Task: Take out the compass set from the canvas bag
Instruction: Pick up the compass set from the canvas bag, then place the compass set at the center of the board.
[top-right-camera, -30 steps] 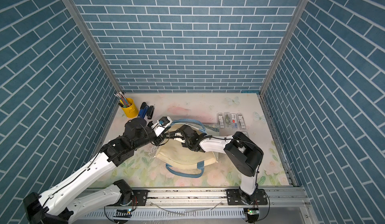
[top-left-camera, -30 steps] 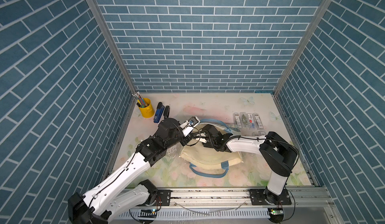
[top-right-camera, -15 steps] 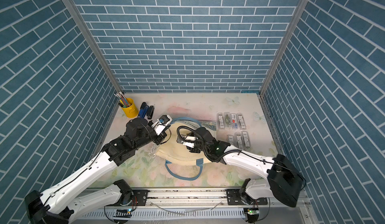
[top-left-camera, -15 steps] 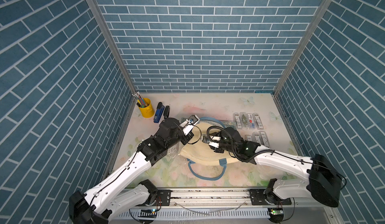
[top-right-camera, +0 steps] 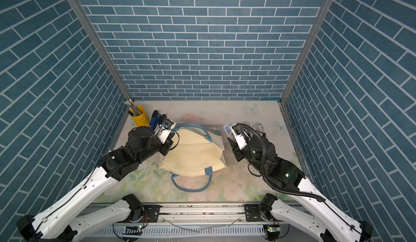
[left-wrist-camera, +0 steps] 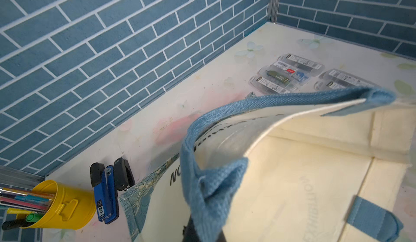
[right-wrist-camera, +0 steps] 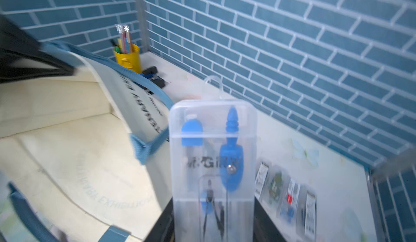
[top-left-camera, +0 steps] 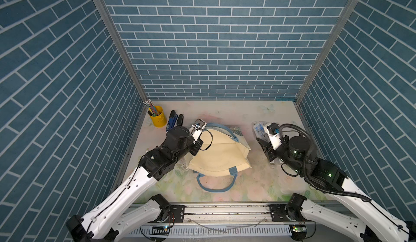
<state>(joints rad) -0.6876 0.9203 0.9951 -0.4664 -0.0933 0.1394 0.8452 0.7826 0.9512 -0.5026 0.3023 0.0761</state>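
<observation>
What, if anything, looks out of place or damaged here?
Nothing stands out. The canvas bag lies on its side, mouth lifted because the left gripper pinches its blue strap; the right gripper holds the clear compass set case outside the bag. Nothing spilled or damaged.
</observation>
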